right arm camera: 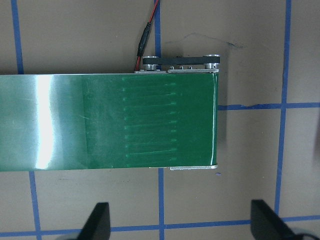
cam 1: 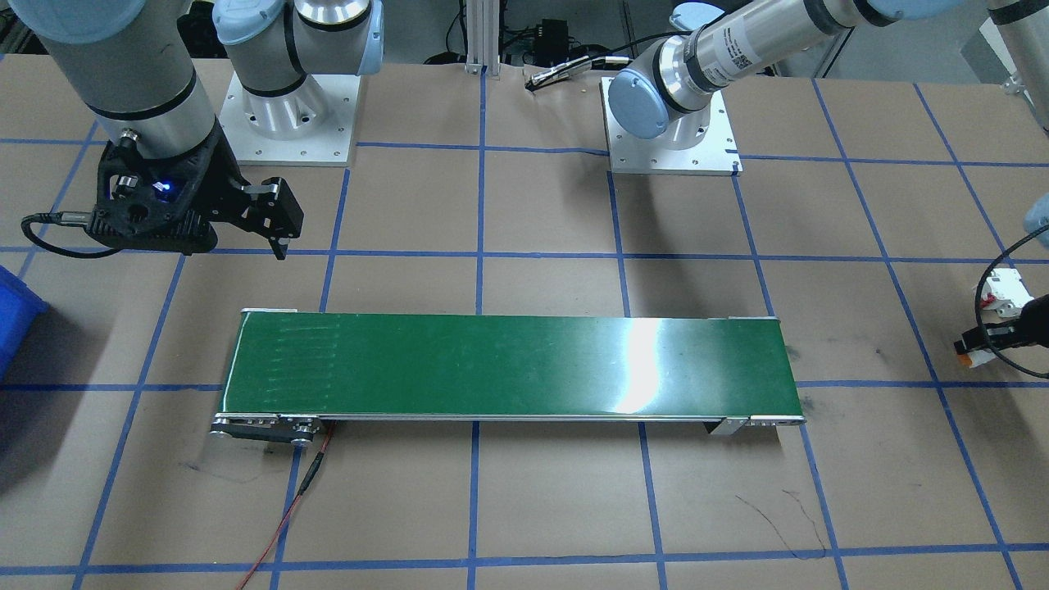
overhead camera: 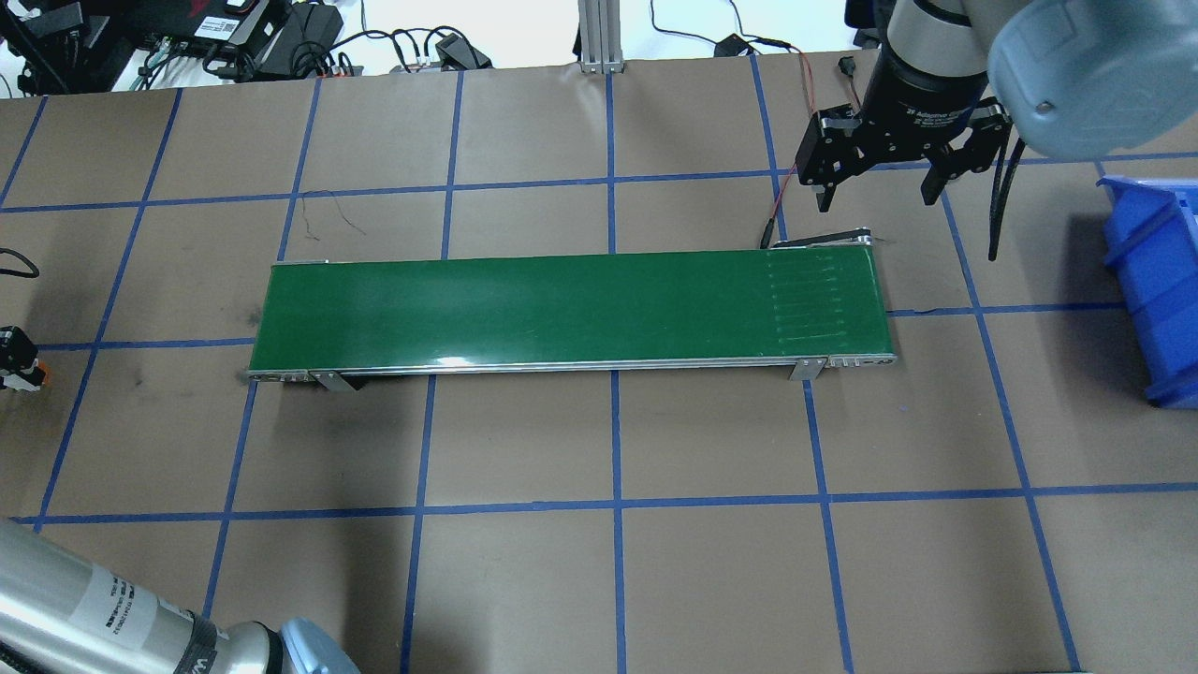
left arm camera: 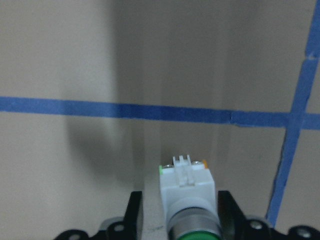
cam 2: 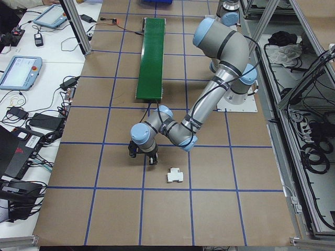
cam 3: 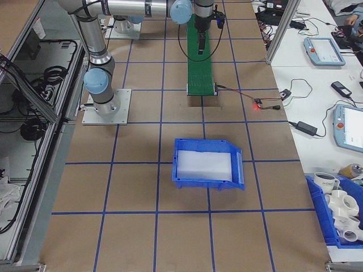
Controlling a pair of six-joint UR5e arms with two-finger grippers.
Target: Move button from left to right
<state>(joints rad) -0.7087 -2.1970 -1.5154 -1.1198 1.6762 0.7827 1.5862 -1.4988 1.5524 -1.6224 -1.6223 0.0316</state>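
The left hand (left arm camera: 192,220) is clamped on the button (left arm camera: 190,192), green cap toward the wrist, low over the worktop (overhead camera: 599,580) far off the left end of the green conveyor (overhead camera: 571,309), while the right hand (overhead camera: 880,178), fingers apart, waits high above its opposite end.

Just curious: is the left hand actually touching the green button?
Touching. In the left wrist view the button sits wedged between the hand's two fingers.
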